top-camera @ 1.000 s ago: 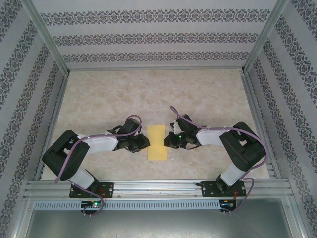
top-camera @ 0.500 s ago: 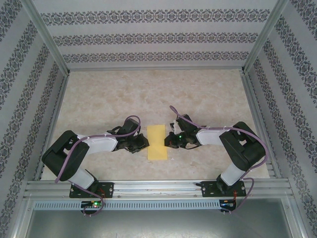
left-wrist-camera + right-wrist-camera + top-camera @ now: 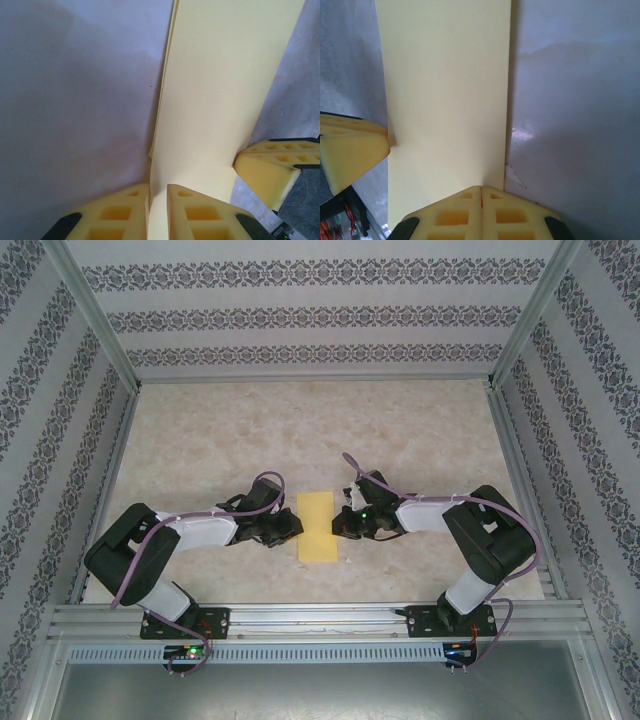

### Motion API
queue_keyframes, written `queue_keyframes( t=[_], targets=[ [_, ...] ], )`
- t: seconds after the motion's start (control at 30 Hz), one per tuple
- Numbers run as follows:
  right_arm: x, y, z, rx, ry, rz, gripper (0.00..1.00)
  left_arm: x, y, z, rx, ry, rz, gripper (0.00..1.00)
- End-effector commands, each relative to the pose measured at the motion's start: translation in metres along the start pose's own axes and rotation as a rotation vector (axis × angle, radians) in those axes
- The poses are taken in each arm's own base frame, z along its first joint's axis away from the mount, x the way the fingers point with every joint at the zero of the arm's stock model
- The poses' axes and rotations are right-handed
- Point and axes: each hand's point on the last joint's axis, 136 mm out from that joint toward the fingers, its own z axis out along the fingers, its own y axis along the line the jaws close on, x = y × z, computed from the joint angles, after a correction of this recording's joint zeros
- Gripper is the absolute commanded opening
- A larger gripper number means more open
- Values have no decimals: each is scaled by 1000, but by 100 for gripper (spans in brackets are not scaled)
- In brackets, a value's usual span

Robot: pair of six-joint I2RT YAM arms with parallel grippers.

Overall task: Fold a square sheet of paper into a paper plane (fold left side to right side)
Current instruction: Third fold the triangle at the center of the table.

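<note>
The square sheet of paper lies on the table as a narrow pale-yellow rectangle between the two arms. My left gripper is at its left long edge. In the left wrist view a lifted layer of the paper runs down between the nearly closed jaws of that gripper, but it is not yet shut on the paper. My right gripper is at the right long edge. In the right wrist view its jaws are pressed together, tips resting on the paper close to that edge.
The marble-patterned table top stretches far behind the paper. Patterned walls and metal posts enclose the sides and back. An aluminium rail runs along the near edge by the arm bases.
My left gripper has edged slightly toward the paper's left edge. The paper and my right arm have stayed where they were.
</note>
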Motion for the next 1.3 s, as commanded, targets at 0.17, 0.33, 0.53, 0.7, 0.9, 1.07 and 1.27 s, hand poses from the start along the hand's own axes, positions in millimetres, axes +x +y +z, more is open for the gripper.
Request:
queue_keyframes(
  t=[0.17, 0.33, 0.53, 0.7, 0.9, 1.07, 1.27],
  targets=[
    [11, -37, 6, 129, 28, 53, 0, 0, -5, -3, 9, -11, 13, 17],
    [11, -36, 6, 125, 28, 51, 0, 0, -4, 2, 14, -2, 6, 17],
    [10, -33, 6, 110, 24, 42, 0, 1, -5, 4, 17, 2, 7, 11],
    [5, -24, 3, 84, 5, 12, 0, 0, -8, 0, 29, -7, 4, 2],
    [-10, -3, -24, 63, -115, -125, 11, -3, -17, -7, 55, -26, -26, 0],
    [-5, 17, -53, 66, -237, -339, 28, -3, -20, -13, 56, -30, -61, 0],
    [29, 34, -61, 164, -351, -700, 46, 0, -27, -14, 79, -9, -90, 0]
  ],
)
